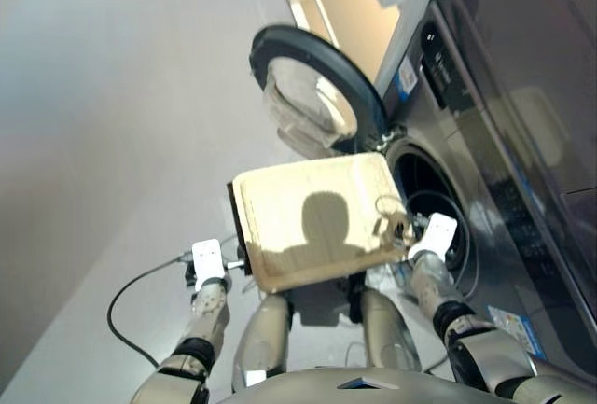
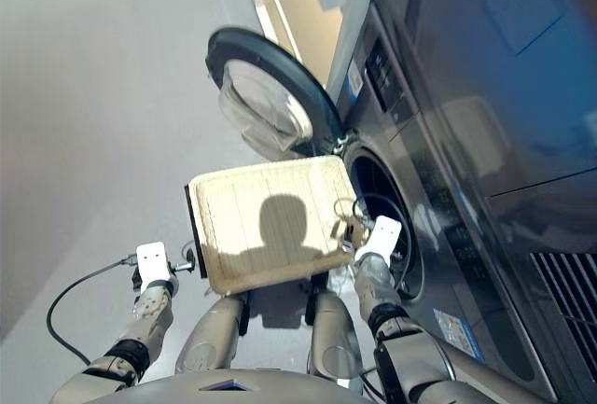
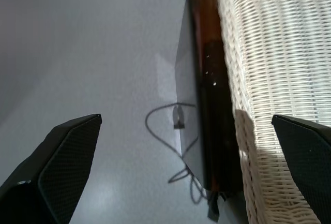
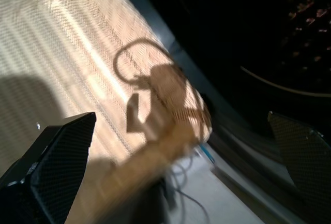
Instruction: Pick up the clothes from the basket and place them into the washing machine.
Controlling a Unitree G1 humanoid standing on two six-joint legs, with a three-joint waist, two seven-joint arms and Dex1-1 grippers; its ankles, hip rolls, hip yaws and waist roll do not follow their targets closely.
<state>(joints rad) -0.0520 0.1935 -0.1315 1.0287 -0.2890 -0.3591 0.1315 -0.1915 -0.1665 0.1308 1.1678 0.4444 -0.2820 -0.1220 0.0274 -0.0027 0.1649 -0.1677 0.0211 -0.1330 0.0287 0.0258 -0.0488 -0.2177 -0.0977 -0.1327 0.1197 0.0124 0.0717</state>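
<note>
— Where's the basket point(image 1: 308, 222)?

— Between the two grippers, in front of the washer point(image 1: 485, 143), whose door point(image 1: 312, 91) hangs wide. Only a shadow lies on its weave; I see no clothes in it.

— Left gripper point(image 3: 181, 177)?

— Released, fingers point(image 3: 57, 162) spread, the basket's side wall between them, untouched.

— Right gripper point(image 4: 181, 172)?

— Also spread, grasping nothing. The basket's corner and the dark drum point(image 4: 248, 38) lie beyond its fingers.

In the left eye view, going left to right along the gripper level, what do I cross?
Left gripper → basket, empty of clothes → right gripper → washing machine, its drum opening just behind the right gripper.
</note>
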